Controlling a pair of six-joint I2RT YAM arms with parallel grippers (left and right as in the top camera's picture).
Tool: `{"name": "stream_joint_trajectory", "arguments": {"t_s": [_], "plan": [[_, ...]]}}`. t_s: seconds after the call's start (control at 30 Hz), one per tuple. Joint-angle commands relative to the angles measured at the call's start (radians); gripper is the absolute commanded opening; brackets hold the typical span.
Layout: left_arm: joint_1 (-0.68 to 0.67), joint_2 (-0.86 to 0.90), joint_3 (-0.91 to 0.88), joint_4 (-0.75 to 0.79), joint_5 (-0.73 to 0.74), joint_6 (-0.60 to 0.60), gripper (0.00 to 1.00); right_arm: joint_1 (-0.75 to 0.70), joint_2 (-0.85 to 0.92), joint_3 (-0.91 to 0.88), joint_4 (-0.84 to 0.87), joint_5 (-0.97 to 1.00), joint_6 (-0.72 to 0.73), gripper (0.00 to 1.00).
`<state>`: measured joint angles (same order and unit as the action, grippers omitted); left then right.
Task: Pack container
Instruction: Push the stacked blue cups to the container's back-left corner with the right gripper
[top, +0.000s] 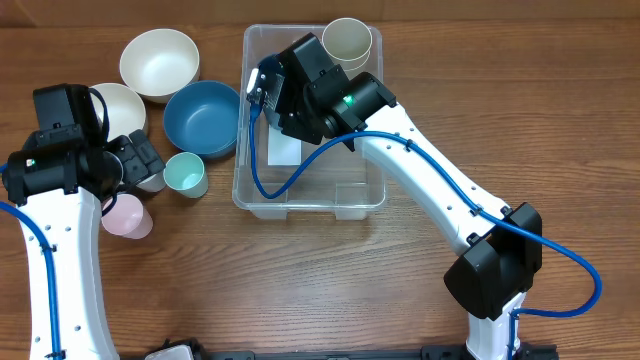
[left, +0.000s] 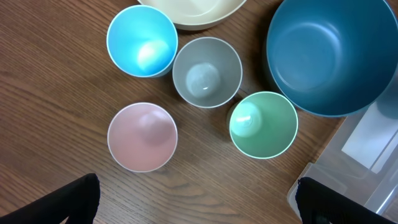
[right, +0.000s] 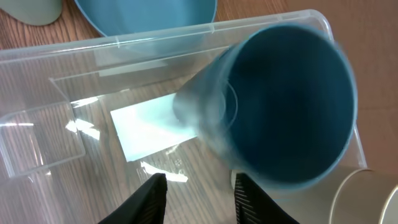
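Observation:
The clear container (top: 360, 190) stands mid-table, with its white label (right: 149, 127) on the base. A cream cup (top: 347, 42) stands in its back right corner. My right gripper (top: 275, 100) hangs over the container's left half. In the right wrist view its fingers (right: 196, 199) are apart with nothing between them. A dark blue cup (right: 286, 99), tilted and blurred, is inside the container (right: 37, 56) just ahead of the fingers. My left gripper (top: 140, 160) is open and empty above the cups left of the container; its fingers (left: 199, 205) frame bare wood.
Left of the container are a blue bowl (top: 203, 118), two cream bowls (top: 159, 63) (top: 118, 105), a mint cup (left: 263, 124), a grey cup (left: 206, 71), a light blue cup (left: 142, 41) and a pink cup (left: 142, 137). The container's corner (left: 348, 168) shows beside my left gripper.

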<state>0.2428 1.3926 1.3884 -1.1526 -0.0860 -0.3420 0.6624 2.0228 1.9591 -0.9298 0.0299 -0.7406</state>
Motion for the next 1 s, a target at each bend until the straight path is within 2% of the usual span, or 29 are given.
{"name": "stream_joint_trajectory", "arguments": {"t_s": [0.0, 0.03, 0.13, 0.27, 0.37, 0.5, 0.67, 0.97], "plan": [[0.004, 0.002, 0.022, 0.001, 0.009, -0.014, 1.0, -0.002, -0.003, 0.002, 0.01, -0.003, 0.0, 0.45], [0.004, 0.002, 0.022, 0.001, 0.009, -0.014, 1.0, -0.002, -0.003, 0.002, 0.014, 0.01, 0.0, 0.52], [0.004, 0.002, 0.022, 0.001, 0.009, -0.014, 1.0, -0.002, -0.003, 0.002, 0.019, 0.034, 0.005, 0.63], [0.004, 0.002, 0.022, 0.001, 0.009, -0.014, 1.0, -0.002, -0.003, 0.002, 0.011, 0.033, 0.104, 0.66], [0.004, 0.002, 0.022, 0.001, 0.009, -0.014, 1.0, -0.002, -0.003, 0.002, -0.009, 0.033, 0.238, 0.64], [0.004, 0.002, 0.022, 0.001, 0.009, -0.014, 1.0, -0.006, -0.003, 0.002, -0.044, 0.036, 0.407, 0.56], [0.004, 0.002, 0.022, 0.001, 0.009, -0.014, 1.0, -0.033, -0.003, 0.002, -0.085, 0.036, 0.646, 0.35], [0.004, 0.002, 0.022, 0.001, 0.009, -0.014, 1.0, -0.047, -0.01, 0.023, -0.104, 0.002, 0.692, 0.36]]}}
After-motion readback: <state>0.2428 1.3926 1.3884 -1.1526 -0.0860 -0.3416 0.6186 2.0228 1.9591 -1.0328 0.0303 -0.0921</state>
